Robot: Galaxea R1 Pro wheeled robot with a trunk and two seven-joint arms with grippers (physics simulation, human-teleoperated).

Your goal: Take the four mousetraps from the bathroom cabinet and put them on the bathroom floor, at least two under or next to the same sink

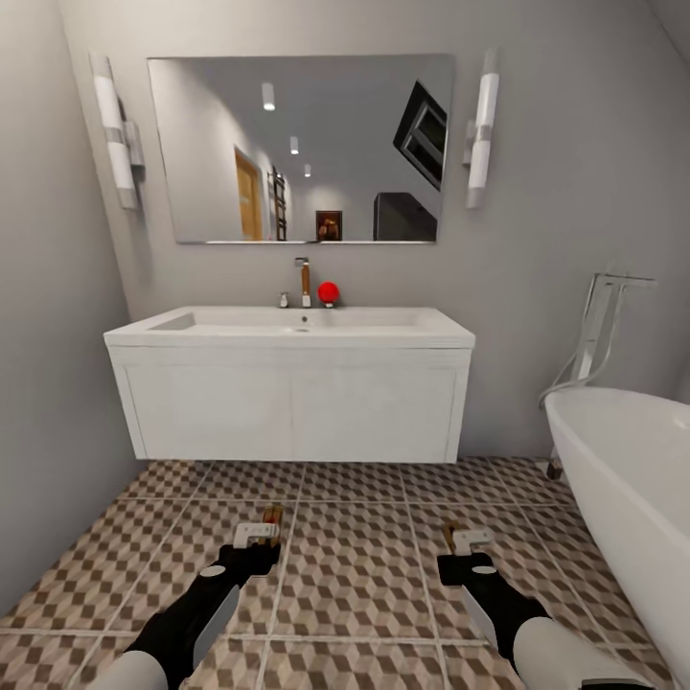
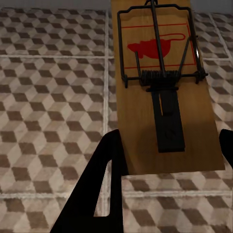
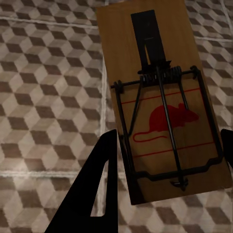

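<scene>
My left gripper point(image 1: 261, 539) is shut on a mousetrap point(image 1: 272, 517), a brown wooden board with a dark wire spring and a red mouse print point(image 2: 165, 87), its edges between the black fingers point(image 2: 104, 179). My right gripper point(image 1: 467, 544) is shut on a second mousetrap point(image 1: 448, 530), seen close in the right wrist view point(image 3: 160, 97). Both traps hang above the cube-patterned bathroom floor point(image 1: 355, 575), a short way in front of the white sink point(image 1: 240, 331) on its box vanity point(image 1: 292, 402) with a chrome tap point(image 1: 304, 280). The cabinet is in view.
A white oval bathtub point(image 1: 632, 460) with a floor-standing chrome tap point(image 1: 604, 326) stands at the right. A grey wall runs close along the left. A red ball point(image 1: 328, 292) sits on the sink's back rim under a wide mirror point(image 1: 302, 149). A gap shows under the vanity.
</scene>
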